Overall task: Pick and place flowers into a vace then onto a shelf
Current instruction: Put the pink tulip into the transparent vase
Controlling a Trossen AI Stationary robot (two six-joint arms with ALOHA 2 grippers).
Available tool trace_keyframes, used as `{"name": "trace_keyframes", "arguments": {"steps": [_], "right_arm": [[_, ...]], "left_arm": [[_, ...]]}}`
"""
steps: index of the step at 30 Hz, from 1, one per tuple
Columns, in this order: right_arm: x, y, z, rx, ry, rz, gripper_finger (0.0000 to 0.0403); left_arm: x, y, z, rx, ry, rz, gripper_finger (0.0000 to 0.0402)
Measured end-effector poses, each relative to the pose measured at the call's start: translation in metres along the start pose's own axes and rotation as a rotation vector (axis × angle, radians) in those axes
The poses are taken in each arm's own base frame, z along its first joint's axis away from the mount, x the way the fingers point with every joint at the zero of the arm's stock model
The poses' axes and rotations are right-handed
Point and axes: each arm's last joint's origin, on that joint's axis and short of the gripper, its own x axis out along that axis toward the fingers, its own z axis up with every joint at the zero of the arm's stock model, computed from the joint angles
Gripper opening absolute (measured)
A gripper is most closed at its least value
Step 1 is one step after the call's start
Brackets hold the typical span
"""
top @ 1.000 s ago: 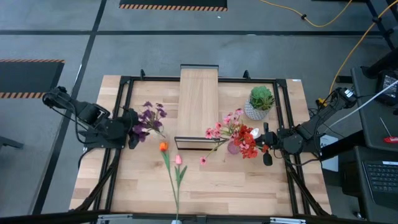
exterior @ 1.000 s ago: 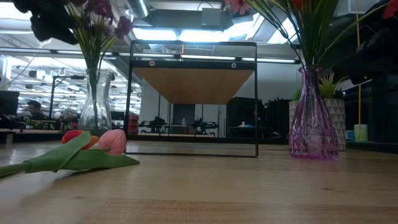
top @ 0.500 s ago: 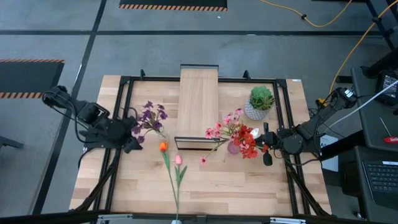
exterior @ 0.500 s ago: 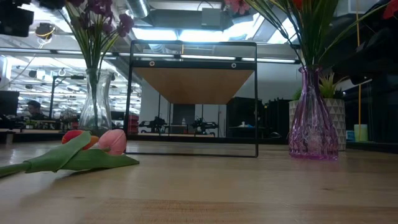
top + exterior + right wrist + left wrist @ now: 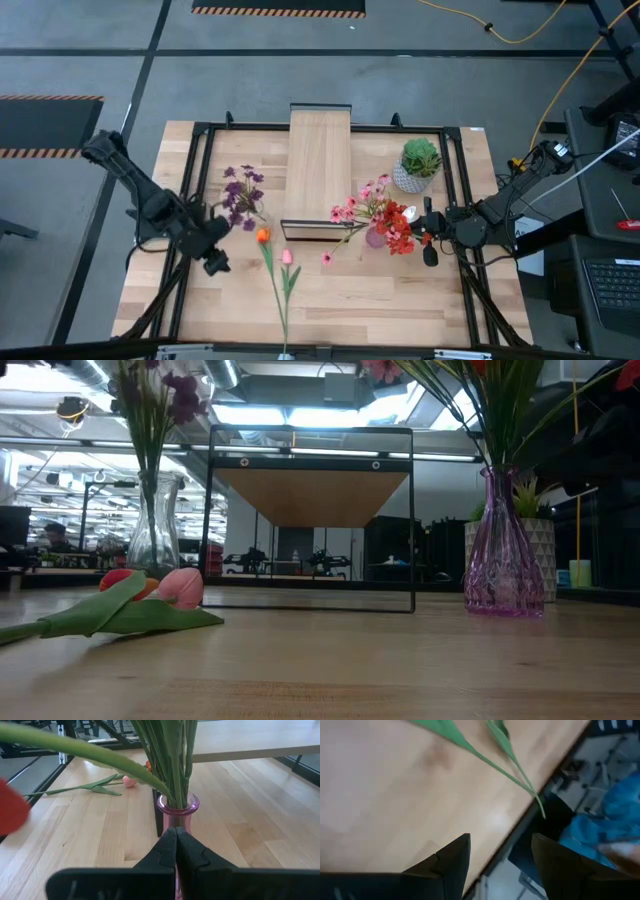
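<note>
Purple flowers [image 5: 240, 190] stand in a clear vase [image 5: 152, 535] left of the shelf [image 5: 319, 170]. An orange tulip [image 5: 262, 236] and a pink tulip [image 5: 286, 257] lie on the table, their stems [image 5: 490, 757] running to the near edge. Pink and red flowers [image 5: 385, 215] stand in a purple vase [image 5: 503, 550]. My left gripper [image 5: 215, 262] [image 5: 500, 857] hangs open over bare wood, left of the tulips, holding nothing. My right gripper [image 5: 176, 845] is shut, just right of the purple vase [image 5: 177, 805]. My right gripper's shut fingertips [image 5: 170, 842] point level from the table's right at the purple vase below its neck. They cover the spot, so I cannot tell whether they touch the glass. The vase stands upright on the table.
A round green plant in a white pot [image 5: 420, 165] stands behind the purple vase. A black frame [image 5: 200, 180] runs along the table's sides. The near middle and near right of the tabletop [image 5: 400, 300] lie bare.
My left gripper has drawn away from the purple flowers toward the table's near edge, rolling and tipping downward as it went, still open. The purple flowers stay in the clear vase and have sprung a little more upright. My right arm has kept still.
</note>
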Motion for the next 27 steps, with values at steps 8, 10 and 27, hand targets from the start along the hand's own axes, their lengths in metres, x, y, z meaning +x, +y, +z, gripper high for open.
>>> {"name": "trace_keyframes", "arguments": {"steps": [8,10,27], "right_arm": [[0.0,0.0,0.0,0.003,0.0,0.0,0.0002],[0.0,0.0,0.0,0.004,-0.001,0.0,0.0002],[0.0,0.002,0.0,0.038,0.018,0.076,0.0002]], "left_arm": [[0.026,-0.02,-0.032,-0.011,-0.059,-0.062,0.0205],[0.035,-0.024,-0.04,0.006,-0.089,-0.071,0.0204],[0.118,-0.041,-0.066,0.015,-0.143,-0.063,0.0185]]}}
